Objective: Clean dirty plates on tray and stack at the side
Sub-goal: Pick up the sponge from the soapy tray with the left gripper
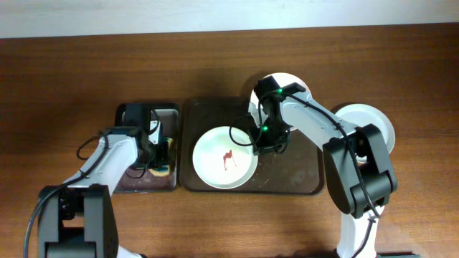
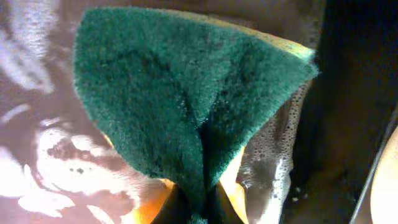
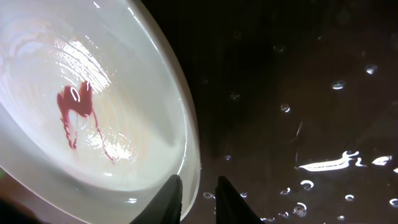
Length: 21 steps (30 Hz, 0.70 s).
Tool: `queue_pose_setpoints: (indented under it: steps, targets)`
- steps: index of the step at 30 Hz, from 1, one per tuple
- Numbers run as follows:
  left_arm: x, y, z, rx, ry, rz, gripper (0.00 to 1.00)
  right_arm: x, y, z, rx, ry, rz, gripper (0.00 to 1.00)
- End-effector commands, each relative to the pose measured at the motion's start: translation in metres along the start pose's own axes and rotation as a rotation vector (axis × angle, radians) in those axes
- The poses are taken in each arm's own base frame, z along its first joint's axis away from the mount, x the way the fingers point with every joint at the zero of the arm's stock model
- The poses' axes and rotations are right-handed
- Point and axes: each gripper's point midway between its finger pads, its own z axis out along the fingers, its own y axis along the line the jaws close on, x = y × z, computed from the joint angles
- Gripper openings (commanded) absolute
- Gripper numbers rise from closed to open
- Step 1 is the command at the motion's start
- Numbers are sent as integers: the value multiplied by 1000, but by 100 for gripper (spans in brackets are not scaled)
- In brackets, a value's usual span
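A pale plate with a red smear at its centre lies on the dark brown tray. My right gripper straddles its right rim, one finger inside and one outside, not yet shut on the rim; the right wrist view shows the plate and gripper close up. A second white plate lies behind the tray under the right arm. A third white plate lies to the tray's right. My left gripper is shut on a green and yellow sponge over the small black tray.
The small black tray with wet, foamy greyish inside stands left of the brown tray. The brown tray's bare floor is wet with droplets. Brown tabletop surrounds everything.
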Motion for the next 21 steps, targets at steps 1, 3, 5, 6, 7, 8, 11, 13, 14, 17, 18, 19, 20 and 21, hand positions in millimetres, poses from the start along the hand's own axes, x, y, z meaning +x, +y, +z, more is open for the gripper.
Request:
queue_pose_setpoints:
  steps: [1,3,5,6,7,8,11,13,14,17,18,19,20,21]
  targets:
    - [-29,2,-33,0,-109,-4,0,2,6,-4,-13,-8,-12,20]
    - [-38,0,-53,5,-179,1,0,2,6,-4,-13,-8,-12,20]
    - [-47,6,-78,-39,-267,-1,0,1,6,-4,-13,-10,-12,20]
    - [-50,11,-89,-71,-309,-4,0,1,6,-4,-13,-10,-12,20]
    - [-54,13,-99,-87,-347,-6,0,1,6,-4,-13,-10,-12,20]
    - [-60,14,-111,-92,-399,-7,0,1,6,-4,-13,-10,-13,20]
    - [-74,13,-136,-104,-513,21,0,1,6,-4,-13,-10,-12,20]
    - [-79,25,-154,-175,-576,2,0,1,6,-4,-13,-10,-13,20]
    - [-79,29,-160,-199,-597,-7,0,1,6,-4,-13,-11,-13,20]
    - [-80,33,-176,-228,-646,-20,0,1,6,-4,-13,-12,-14,20]
    - [-80,33,-179,-227,-654,-21,0,1,6,-4,-13,-12,-14,20]
    - [-80,33,-179,-226,-656,-21,0,1,6,-4,-13,-12,-14,20]
    - [-80,33,-179,-227,-656,-21,0,1,6,-4,-13,-12,-14,20]
    - [-80,33,-179,-226,-656,-21,0,1,6,-4,-13,-12,-14,20]
